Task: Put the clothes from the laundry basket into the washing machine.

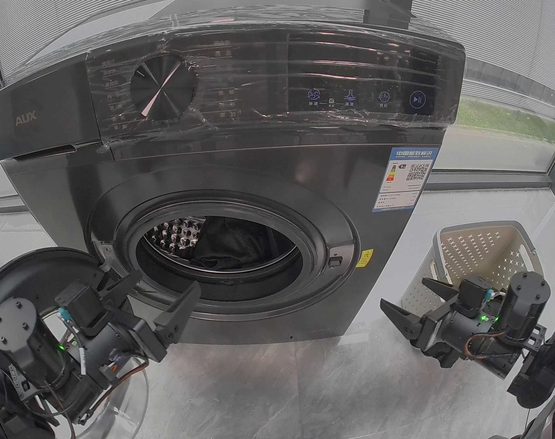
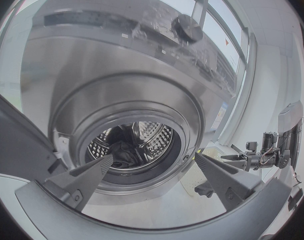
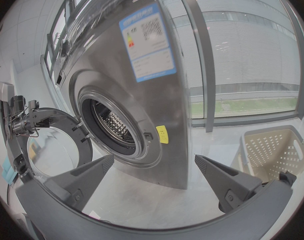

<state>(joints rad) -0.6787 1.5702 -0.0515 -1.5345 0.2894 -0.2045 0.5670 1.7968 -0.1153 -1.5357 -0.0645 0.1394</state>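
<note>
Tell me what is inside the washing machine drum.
A dark garment lies bunched inside the drum, against its perforated metal wall. The drum's bottom is covered by the door opening's rim, so more clothes there cannot be ruled out.

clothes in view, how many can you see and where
2: a black crumpled garment lies inside the grey steel front-loading washing machine. The beige perforated plastic laundry basket on the floor to its right has another black one hanging over its near rim, and its bottom is partly hidden.
</note>
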